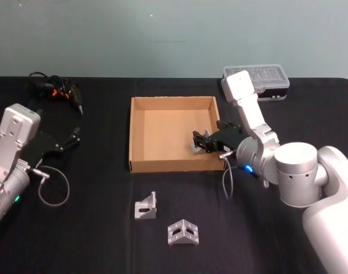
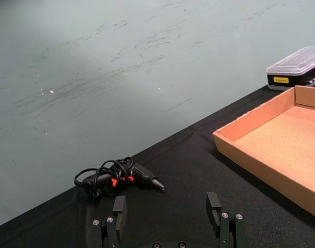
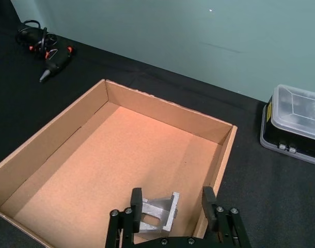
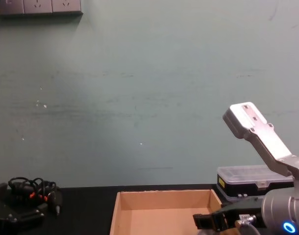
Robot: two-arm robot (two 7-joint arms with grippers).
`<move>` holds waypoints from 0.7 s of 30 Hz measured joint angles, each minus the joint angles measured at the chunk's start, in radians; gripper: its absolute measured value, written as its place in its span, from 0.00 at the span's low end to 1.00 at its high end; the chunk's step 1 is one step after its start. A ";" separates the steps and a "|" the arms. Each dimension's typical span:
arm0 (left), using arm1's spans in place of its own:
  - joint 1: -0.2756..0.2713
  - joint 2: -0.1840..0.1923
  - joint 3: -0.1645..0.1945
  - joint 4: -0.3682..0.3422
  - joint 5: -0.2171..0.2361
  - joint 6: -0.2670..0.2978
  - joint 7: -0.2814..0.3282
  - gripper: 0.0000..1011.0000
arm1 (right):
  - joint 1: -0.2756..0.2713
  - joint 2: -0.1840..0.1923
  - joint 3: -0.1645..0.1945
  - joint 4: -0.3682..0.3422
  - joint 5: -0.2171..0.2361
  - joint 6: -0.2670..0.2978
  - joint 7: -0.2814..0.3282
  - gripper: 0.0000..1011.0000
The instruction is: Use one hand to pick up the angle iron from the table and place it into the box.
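**A:** Where is the angle iron?

**B:** In the box, in its near right corner, close to the right wall. The angle iron sits between the fingers of the right gripper, so the tool is directly over it.

**A:** Clamped?

**B:** It doesn't look so. The fingers stand wider than the piece. It is up against one finger, with a clear gap to the other, so I'd call the grip released. From the wrist angle I can't be sure it rests flat on the cardboard floor, but it looks set down.

**A:** How does it lie?

**B:** Its longer side runs across from finger to finger, with one flange upright.

**A:** What does the next move depend on?

**B:** A straight lift out of the box, in my judgement. The box's right wall is just beside the outer finger, so any drift that way could catch the rim.

**A:** And the other arm?

**B:** The left gripper is parked well to the left of the box, above the table, fingers spread and holding nothing. A second angle iron and a third angle iron lie on the table in front of the box's near wall. I judge the right arm the nearer one to both.
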 joint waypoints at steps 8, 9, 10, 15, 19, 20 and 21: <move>0.000 0.000 0.000 0.000 0.000 0.000 0.000 1.00 | -0.013 0.003 0.015 -0.034 0.007 -0.011 0.004 0.94; 0.000 0.000 0.000 0.000 0.000 0.000 0.000 1.00 | -0.015 0.004 0.017 -0.040 0.009 -0.012 0.005 0.96; 0.000 0.000 0.000 0.000 0.000 0.000 0.000 1.00 | -0.018 0.005 0.019 -0.047 0.011 -0.013 0.006 0.97; 0.000 0.000 0.000 0.000 0.000 0.000 0.000 1.00 | -0.044 0.026 0.034 -0.111 0.034 -0.023 0.025 0.99; 0.000 0.000 0.000 0.000 0.000 0.000 0.000 1.00 | -0.070 0.053 0.046 -0.178 0.058 -0.032 0.044 0.99; 0.000 0.000 0.000 0.000 0.000 0.000 0.000 1.00 | -0.085 0.067 0.051 -0.212 0.069 -0.035 0.055 0.99; 0.000 0.000 0.000 0.000 0.000 0.000 0.000 1.00 | -0.092 0.075 0.054 -0.229 0.075 -0.038 0.061 0.99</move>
